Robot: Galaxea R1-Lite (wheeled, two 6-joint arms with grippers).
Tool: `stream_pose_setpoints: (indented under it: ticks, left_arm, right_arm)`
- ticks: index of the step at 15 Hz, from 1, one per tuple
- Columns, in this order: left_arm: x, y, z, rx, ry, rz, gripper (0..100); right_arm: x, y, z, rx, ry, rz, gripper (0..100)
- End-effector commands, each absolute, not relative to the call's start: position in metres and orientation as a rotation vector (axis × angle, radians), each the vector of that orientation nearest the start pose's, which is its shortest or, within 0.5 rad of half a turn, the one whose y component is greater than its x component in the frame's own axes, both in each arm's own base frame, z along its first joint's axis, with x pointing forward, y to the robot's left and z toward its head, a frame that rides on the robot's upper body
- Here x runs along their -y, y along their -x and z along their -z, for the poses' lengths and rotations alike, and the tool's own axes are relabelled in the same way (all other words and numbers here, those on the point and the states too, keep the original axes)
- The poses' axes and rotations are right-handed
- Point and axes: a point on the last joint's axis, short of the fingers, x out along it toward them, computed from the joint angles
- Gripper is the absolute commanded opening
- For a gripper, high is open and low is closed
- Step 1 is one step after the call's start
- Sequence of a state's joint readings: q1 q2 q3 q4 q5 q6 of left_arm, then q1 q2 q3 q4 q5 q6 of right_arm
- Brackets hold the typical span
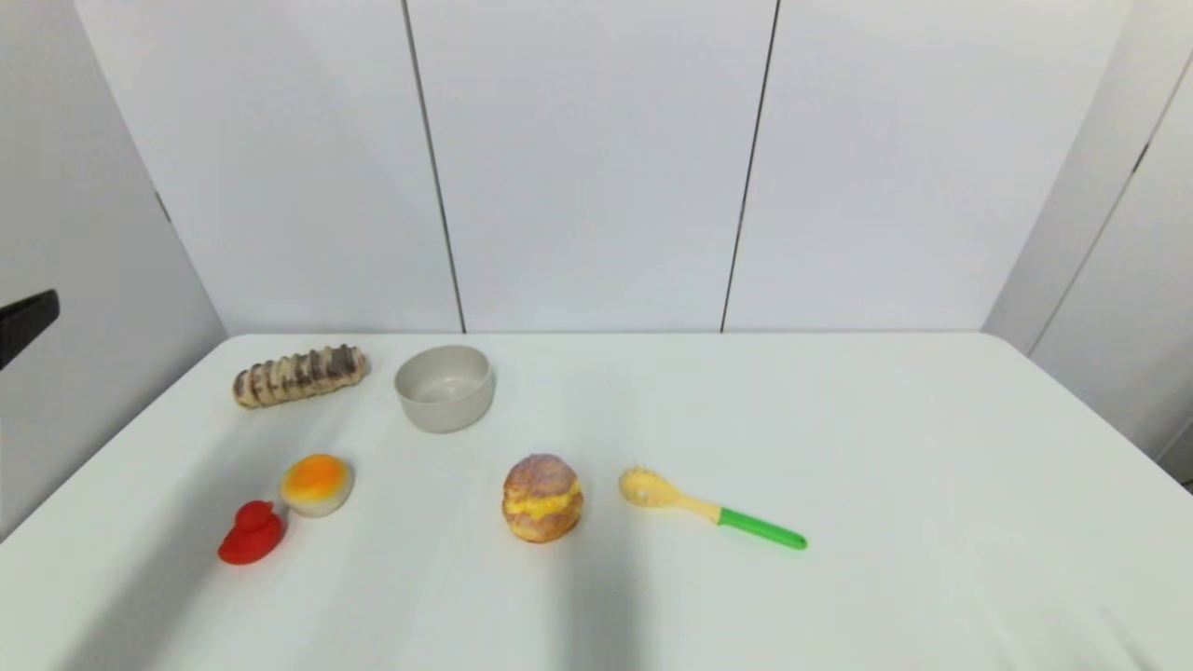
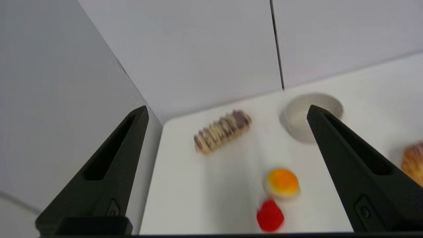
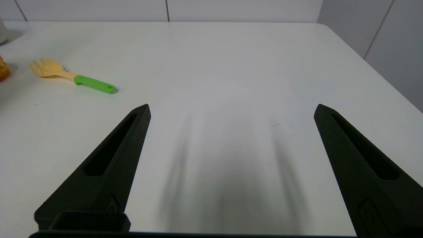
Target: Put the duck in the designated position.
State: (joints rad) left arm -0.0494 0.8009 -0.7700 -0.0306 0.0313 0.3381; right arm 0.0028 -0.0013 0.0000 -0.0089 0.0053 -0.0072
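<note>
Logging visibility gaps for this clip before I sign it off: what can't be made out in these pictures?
- Bowl: left wrist view, its near side is hidden behind a finger of the left pincer.
- Duck: left wrist view, blurred; the head view shows it sharper.
- Cream puff: right wrist view, cut off by the picture edge.
- Right pincer: open over bare table; only the tip of the left one shows in the head view.

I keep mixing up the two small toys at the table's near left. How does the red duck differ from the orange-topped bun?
The duck is red all over; the bun has an orange top over a pale base. The duck has a round head rising above its body; the bun is a plain low dome. The duck lies nearer the robot and further left than the bun. Both sit on the white table, close together, ungripped.
</note>
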Motion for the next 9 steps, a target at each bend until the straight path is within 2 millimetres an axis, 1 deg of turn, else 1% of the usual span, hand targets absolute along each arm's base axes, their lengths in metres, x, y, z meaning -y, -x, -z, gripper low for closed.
stream_pose_setpoints:
  ticks: [1,3,4,5,7,8,9]
  left_arm:
    - [-0.001,-0.022,-0.245,-0.016,-0.321,-0.052,100]
    - [-0.001,-0.011,-0.221,-0.029,-0.291,-0.067,100]
    - [-0.001,-0.009,-0.214,-0.039,-0.282,-0.066,100]
    - [-0.001,-0.002,-0.193,-0.05,-0.255,-0.065,100]
    - [-0.001,0.005,-0.166,-0.071,-0.242,-0.064,100]
    - [-0.001,0.007,-0.158,-0.076,-0.242,-0.064,100]
    - [-0.001,0.01,-0.144,-0.085,-0.243,-0.059,100]
  right_arm:
    - [0.0,0.023,-0.076,0.009,0.008,-0.009,100]
    - [0.0,0.023,-0.076,0.009,0.008,-0.009,100]
    - [0.0,0.023,-0.076,0.009,0.008,-0.009,100]
    - [0.0,0.023,-0.076,0.009,0.008,-0.009,100]
    - [0.0,0.023,-0.076,0.009,0.008,-0.009,100]
    - [0.0,0.023,-0.076,0.009,0.008,-0.009,100]
    - [0.0,0.023,-0.076,0.009,0.008,-0.009,100]
